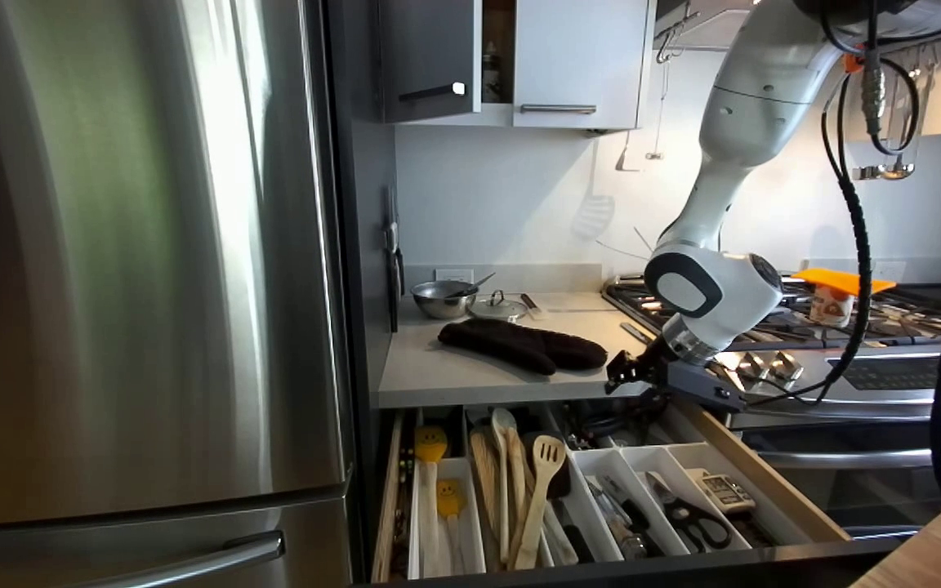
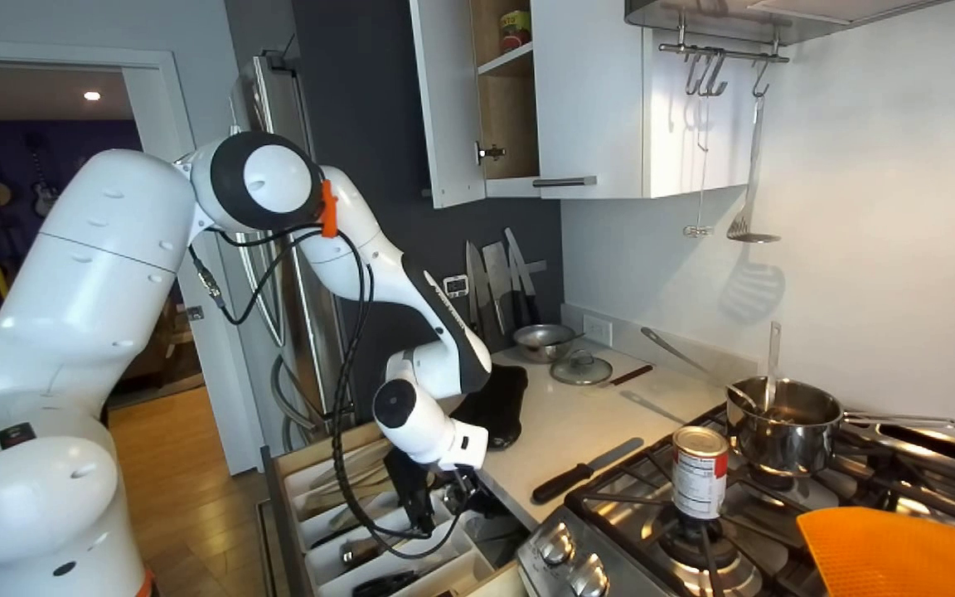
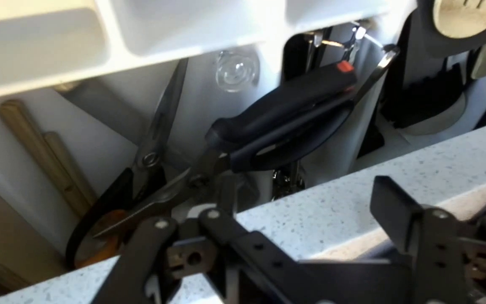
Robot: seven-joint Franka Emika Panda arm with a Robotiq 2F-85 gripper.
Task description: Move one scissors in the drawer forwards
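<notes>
The drawer [image 1: 773, 474] is pulled out below the worktop, with white divided trays in it. Scissors with thick black handles [image 3: 285, 116] lie across the back compartments in the wrist view. Their blades cross a second pair [image 3: 150, 158] with black and orange handles. Black-handled scissors [image 1: 695, 518] also lie in a front compartment; they show partly in an exterior view [image 2: 382, 583]. My gripper [image 1: 616, 372] is at the worktop's front edge, above the drawer's back. In the wrist view the gripper [image 3: 306, 198] is open and empty, with speckled worktop behind the fingers.
The worktop edge [image 3: 331, 198] overhangs the drawer's back. Dark oven mitts [image 1: 519, 345] and a knife [image 2: 581, 474] lie on the worktop. Wooden utensils [image 1: 544, 482] fill the drawer's middle. The stove [image 2: 556, 543], with a can [image 2: 700, 477] and pot [image 2: 784, 439], stands beside it.
</notes>
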